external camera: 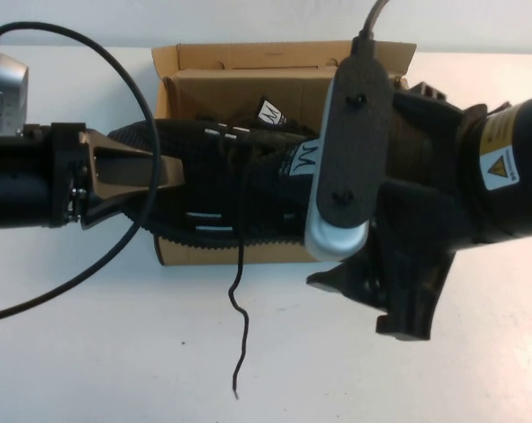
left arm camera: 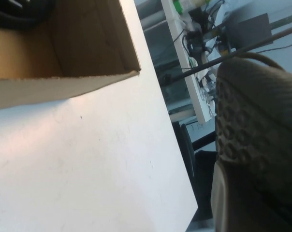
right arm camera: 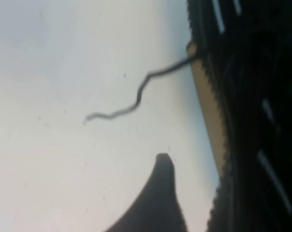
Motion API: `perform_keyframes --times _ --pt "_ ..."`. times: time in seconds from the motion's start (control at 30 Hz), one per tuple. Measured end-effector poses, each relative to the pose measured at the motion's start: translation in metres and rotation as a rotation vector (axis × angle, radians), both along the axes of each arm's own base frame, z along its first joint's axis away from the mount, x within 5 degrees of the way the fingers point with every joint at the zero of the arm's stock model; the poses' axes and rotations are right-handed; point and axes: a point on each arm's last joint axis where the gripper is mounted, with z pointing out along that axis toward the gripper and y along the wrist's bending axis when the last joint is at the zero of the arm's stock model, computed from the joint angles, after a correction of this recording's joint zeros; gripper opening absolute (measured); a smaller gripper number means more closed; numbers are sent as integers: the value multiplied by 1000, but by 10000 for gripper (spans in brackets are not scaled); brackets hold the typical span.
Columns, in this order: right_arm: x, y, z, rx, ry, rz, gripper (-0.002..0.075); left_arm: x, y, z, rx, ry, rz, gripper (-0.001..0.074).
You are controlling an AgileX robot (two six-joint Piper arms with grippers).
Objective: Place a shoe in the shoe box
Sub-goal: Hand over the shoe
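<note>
Clearly my left pincer [external camera: 165,174] pinches the shoe [external camera: 222,189] at its toe over the shoe box [external camera: 275,66]; the mesh is light and soft. My right pincer [external camera: 407,291] hangs spread just beside the box.

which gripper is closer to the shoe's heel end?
Right. Left gripper grips the shoe at its left end over the box; right gripper hangs off the opposite end.

left gripper [external camera: 165,176] clamped, right gripper [external camera: 398,291] parted

A white table [external camera: 90,352] stands before what seems cluttered shelving [left arm camera: 204,29].
</note>
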Motion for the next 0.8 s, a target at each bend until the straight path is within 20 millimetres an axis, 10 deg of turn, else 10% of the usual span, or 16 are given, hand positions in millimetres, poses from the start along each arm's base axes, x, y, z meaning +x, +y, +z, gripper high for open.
perform_keyframes --times 0.47,0.8 --pt "-5 -15 47 102 56 -203 604 13 5 0 25 -71 134 135" --pt "1 -18 56 432 405 -592 578 14 6 0 44 -113 138 134"
